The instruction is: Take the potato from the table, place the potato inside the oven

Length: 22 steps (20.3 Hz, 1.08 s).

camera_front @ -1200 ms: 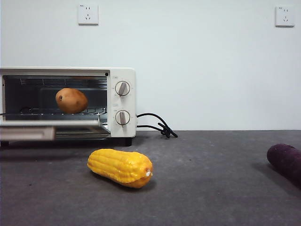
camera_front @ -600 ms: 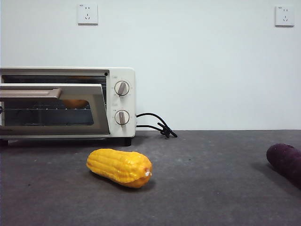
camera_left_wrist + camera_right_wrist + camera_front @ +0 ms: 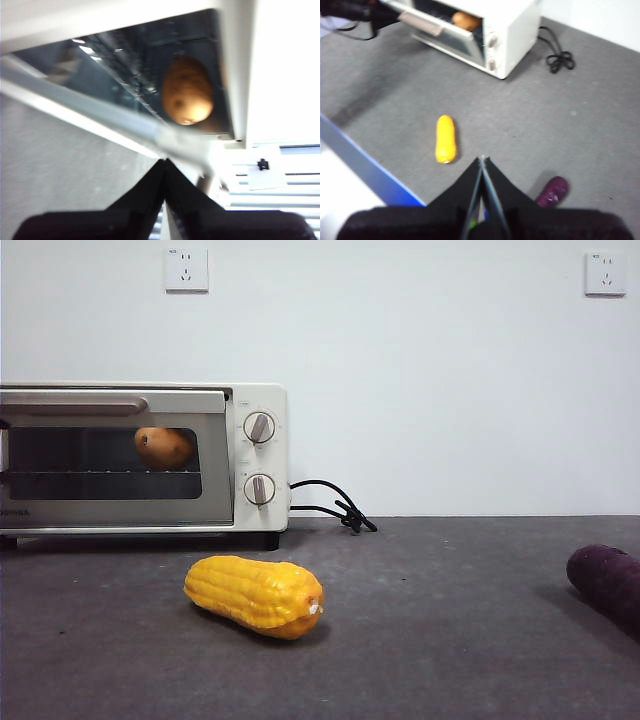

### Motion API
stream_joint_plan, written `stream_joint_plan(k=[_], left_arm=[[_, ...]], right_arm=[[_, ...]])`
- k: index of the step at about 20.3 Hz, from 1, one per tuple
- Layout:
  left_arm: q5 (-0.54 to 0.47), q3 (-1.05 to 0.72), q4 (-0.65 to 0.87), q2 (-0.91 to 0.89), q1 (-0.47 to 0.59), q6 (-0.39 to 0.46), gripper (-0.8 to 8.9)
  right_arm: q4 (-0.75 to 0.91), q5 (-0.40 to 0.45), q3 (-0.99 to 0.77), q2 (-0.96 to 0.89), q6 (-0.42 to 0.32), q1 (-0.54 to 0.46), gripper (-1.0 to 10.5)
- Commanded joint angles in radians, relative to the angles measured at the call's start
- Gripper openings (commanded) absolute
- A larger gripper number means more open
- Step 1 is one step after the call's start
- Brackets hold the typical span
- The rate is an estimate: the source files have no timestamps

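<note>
The tan-brown potato lies on the rack inside the cream-white oven and shows through the dark glass door. The door stands almost upright, a little ajar in the right wrist view, where the potato peeks over its top edge. My left gripper is shut and empty, its tip right at the door's bar handle, with the potato beyond it. High above the table, my right gripper is shut with nothing in it.
A yellow corn cob lies in front of the oven. A dark purple vegetable is at the right edge. The oven's black cord coils on the table beside it. My left arm reaches in by the oven handle.
The oven door has swung up from lying flat open to almost shut. The potato stays on the rack inside. The corn and the purple vegetable have not moved.
</note>
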Motion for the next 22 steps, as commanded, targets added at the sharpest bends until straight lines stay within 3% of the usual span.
stream_joint_plan(k=[1,8,14,22], left_arm=[[-0.021,0.022,0.011,0.008,-0.021,-0.054,-0.06],[-0.05,0.085,0.007,0.008,-0.052,-0.056,-0.06],[0.01,0.092,-0.016,0.006,-0.079,-0.034,-0.06],[-0.016,0.092,-0.275,-0.072,-0.171,0.218,-0.06]], right_arm=[[-0.022,-0.011,-0.008,-0.002,0.011,0.0,-0.1],[-0.022,-0.011,-0.008,-0.002,0.011,0.0,-0.1],[-0.022,-0.01,-0.008,-0.002,0.011,0.0,-0.1],[-0.021,0.096,-0.008,0.0,0.011,0.0,0.1]])
